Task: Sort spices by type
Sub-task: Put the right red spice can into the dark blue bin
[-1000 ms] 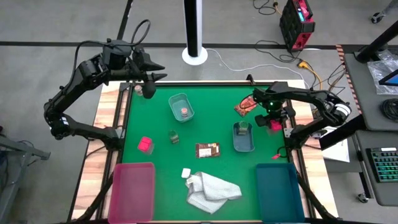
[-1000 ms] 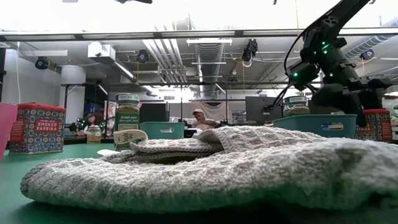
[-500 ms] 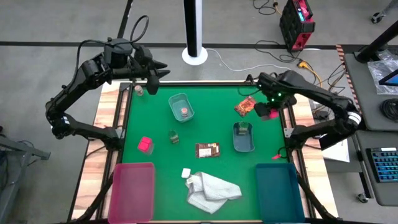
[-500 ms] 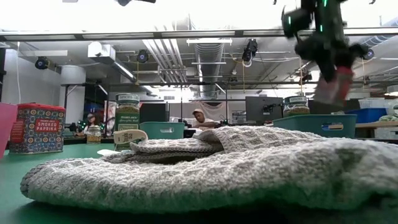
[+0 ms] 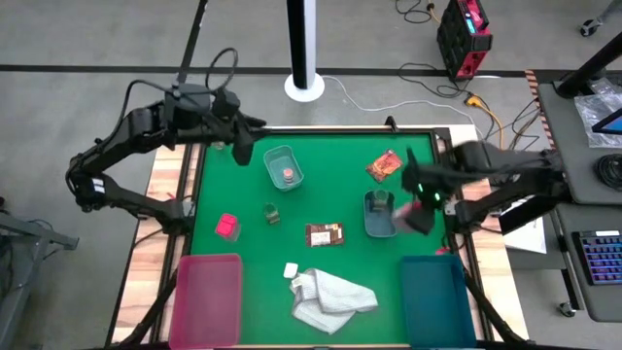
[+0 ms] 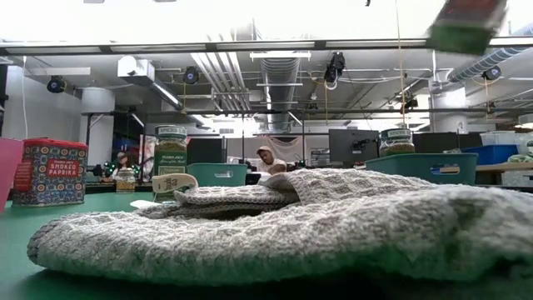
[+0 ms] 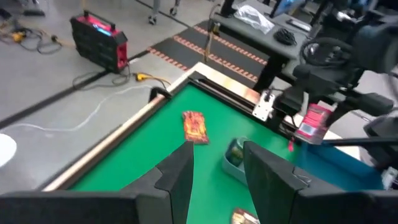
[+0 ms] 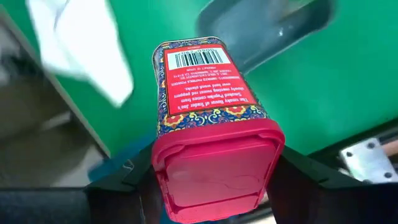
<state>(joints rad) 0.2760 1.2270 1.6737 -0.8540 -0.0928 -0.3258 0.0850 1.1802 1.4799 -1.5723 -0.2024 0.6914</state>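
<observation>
High view puts the right gripper (image 5: 420,212) over the table's right side, just beside the small tray (image 5: 381,223) that holds a green jar (image 5: 380,199), and up-table from the teal bin (image 5: 433,298) at the near right corner. Its fingers are clamped on a red tin (image 8: 214,154). The right wrist view shows the tin filling the space between them, barcode label toward the camera and the red lid nearest it, so the tin's long axis runs straight out along the fingers.

What the coming move turns on is where the matching tin sits. The other red tin (image 5: 226,227) stands on the green mat at the left, just above the pink bin (image 5: 207,297) in the near left corner. That is well apart from the right gripper, across the whole mat. The teal bin, by contrast, lies close by, directly toward the near edge from the held tin. My judgement is that the right arm will drop into the teal bin, since it is the nearer of the two.

The left gripper (image 5: 240,149) hovers at the far left corner of the mat, fingers spread and empty, as the left wrist view shows. It is the nearer arm to the tray (image 5: 280,158) with a pink-topped jar (image 5: 289,174), to the loose green jar (image 5: 272,213) and to the red tin by the pink bin.

Two packets lie flat: one red-orange (image 5: 384,166) at the far right, one brown (image 5: 325,233) mid-mat. A cloth (image 5: 330,297) lies at the near edge.
</observation>
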